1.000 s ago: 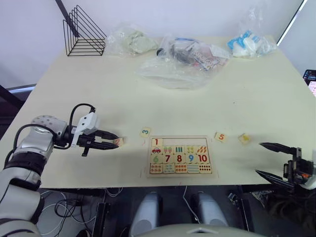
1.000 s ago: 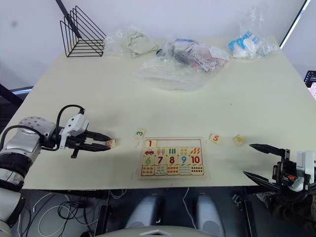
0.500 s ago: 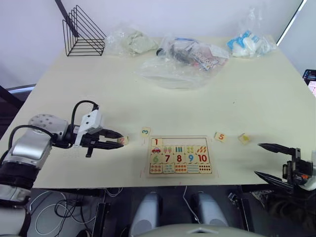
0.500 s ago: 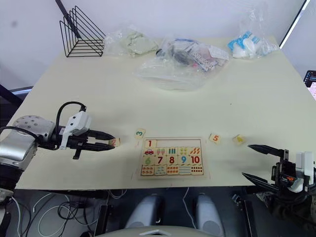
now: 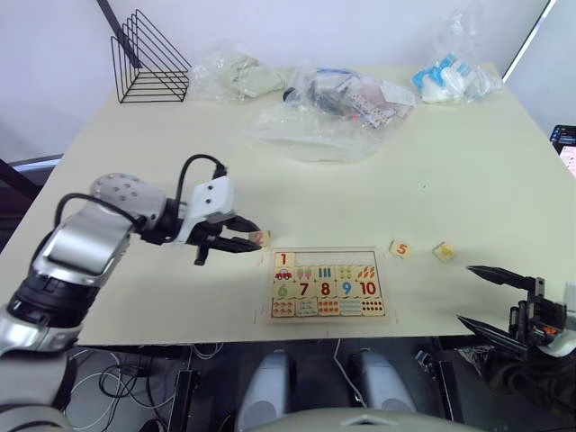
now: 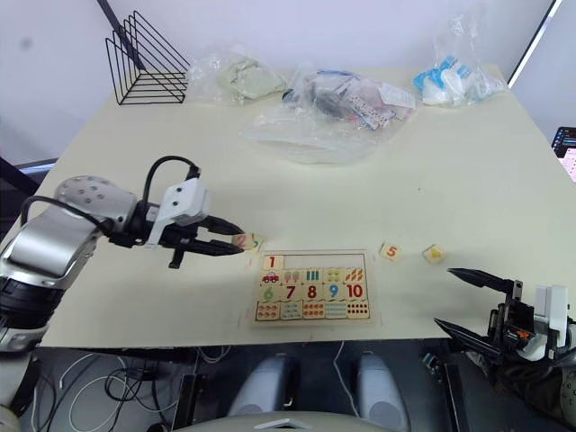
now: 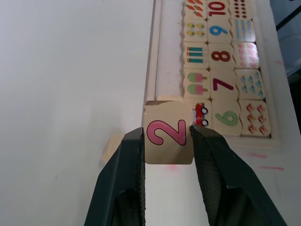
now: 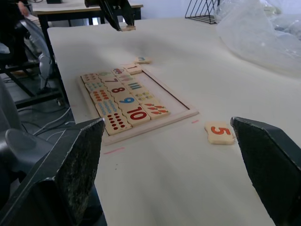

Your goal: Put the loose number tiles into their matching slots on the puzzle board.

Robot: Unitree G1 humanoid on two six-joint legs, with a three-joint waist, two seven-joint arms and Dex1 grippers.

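The 2 tile (image 7: 168,139) sits clamped between the two black fingers of the left tool (image 5: 241,242), lifted above the desk (image 5: 162,171) just off the left corner of the puzzle board (image 5: 328,284). A 3 tile (image 8: 141,60) lies on the desk near that corner. On the board, tile 1 (image 5: 286,260) fills the first slot, with the rest of that row (image 5: 337,259) bare. To its right lie the 5 tile (image 5: 401,249) and another tile (image 5: 443,252). The right tool (image 5: 500,303) hangs spread wide, empty, at the desk's near edge.

Bright, even light falls from overhead. The table (image 5: 468,171) shows soft, faint shadows, and the plastic bags (image 5: 333,112) glint slightly.
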